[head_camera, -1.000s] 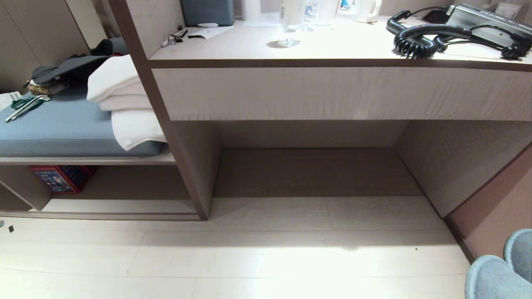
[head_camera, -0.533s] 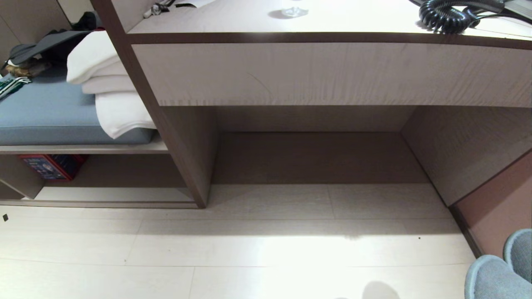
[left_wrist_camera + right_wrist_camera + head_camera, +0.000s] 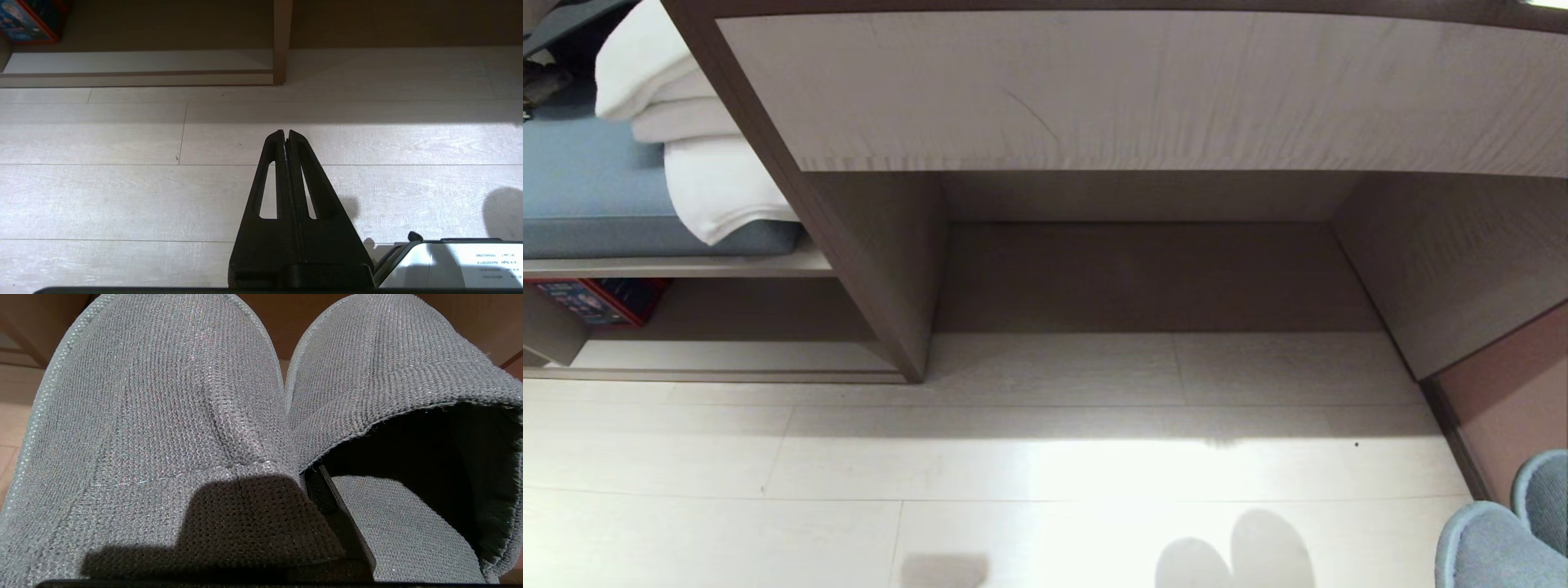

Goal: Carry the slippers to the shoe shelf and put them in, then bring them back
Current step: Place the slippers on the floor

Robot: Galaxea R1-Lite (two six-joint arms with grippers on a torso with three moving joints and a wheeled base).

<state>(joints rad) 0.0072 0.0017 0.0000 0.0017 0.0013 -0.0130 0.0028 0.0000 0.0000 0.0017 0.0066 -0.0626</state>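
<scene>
The grey-blue slippers (image 3: 1503, 539) hang in the lower right corner of the head view, side by side. In the right wrist view the slippers (image 3: 163, 396) fill the picture, and my right gripper (image 3: 304, 479) is shut on their inner edges, with one black finger (image 3: 322, 494) inside the right slipper's opening. The shoe shelf (image 3: 727, 355) lies low at the left, its pale base board bare, a red box (image 3: 588, 298) at its far left. My left gripper (image 3: 286, 132) is shut and empty above the pale floor, short of the shoe shelf (image 3: 135, 61).
A tall desk recess (image 3: 1143, 278) opens straight ahead, bounded by an upright panel (image 3: 874, 245) on its left. Folded white towels (image 3: 703, 163) rest on a blue cushion (image 3: 572, 188) above the shelf. A pinkish wall (image 3: 1519, 392) closes the right side.
The head camera has sunk and tipped down: the desk top with its phone and glass has left the picture, and the slippers' shadow now shows on the floor. Both arms have kept still.
</scene>
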